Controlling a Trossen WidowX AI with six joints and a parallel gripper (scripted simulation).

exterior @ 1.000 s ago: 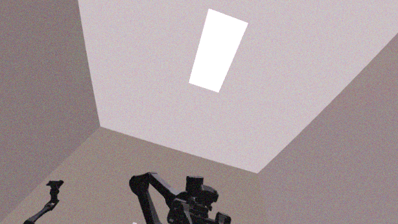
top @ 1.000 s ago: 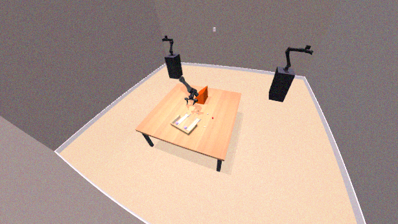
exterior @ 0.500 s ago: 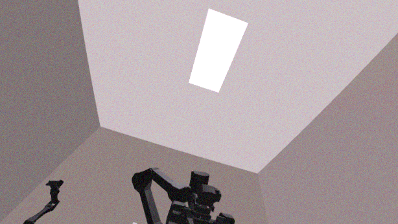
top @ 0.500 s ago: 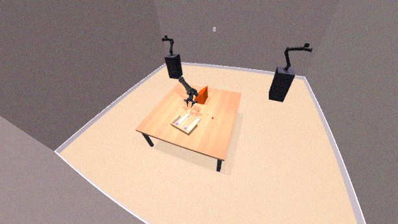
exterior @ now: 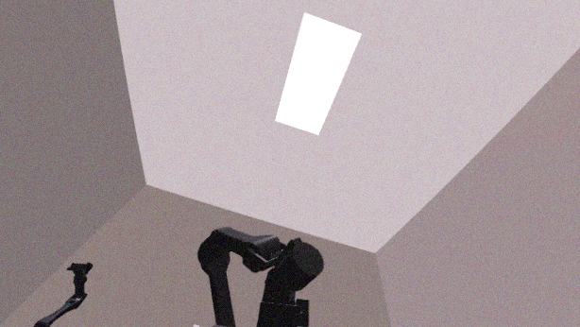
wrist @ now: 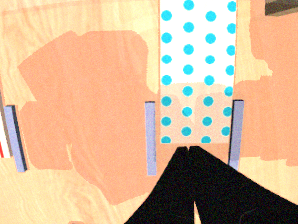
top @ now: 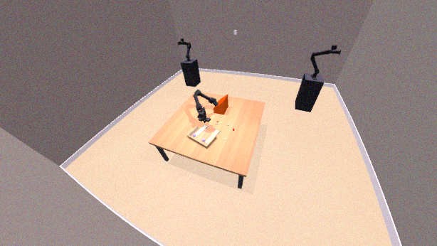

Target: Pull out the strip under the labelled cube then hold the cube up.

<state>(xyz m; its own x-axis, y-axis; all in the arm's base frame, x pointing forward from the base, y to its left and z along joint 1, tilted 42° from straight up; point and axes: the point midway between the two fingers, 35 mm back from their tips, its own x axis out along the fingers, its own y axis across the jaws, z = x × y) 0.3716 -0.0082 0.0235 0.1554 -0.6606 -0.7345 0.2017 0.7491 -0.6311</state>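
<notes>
our gripper (top: 208,120) (wrist: 186,155) closed to almost nothing, nothing visible gripped, tips by the dotted strip's (top: 200,131) (wrist: 197,65) near end, strip running to twelve in our wrist view, purple rails (wrist: 150,137) (wrist: 236,130) at ten and two, from above two purple cubes (top: 194,135) (top: 203,140) in the tray (top: 198,142) around six, labels unreadable

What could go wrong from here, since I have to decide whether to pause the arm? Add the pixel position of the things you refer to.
The gripper (top: 208,120) (wrist: 186,155) is shut with nothing between its fingers, just short of the dotted strip's (wrist: 198,60) near end; pressing down or forward might nudge the strip instead of gripping it.

A blue-grey bar stands on each side of that end (wrist: 150,138) (wrist: 236,132), so opening wide down there could knock one.
</notes>
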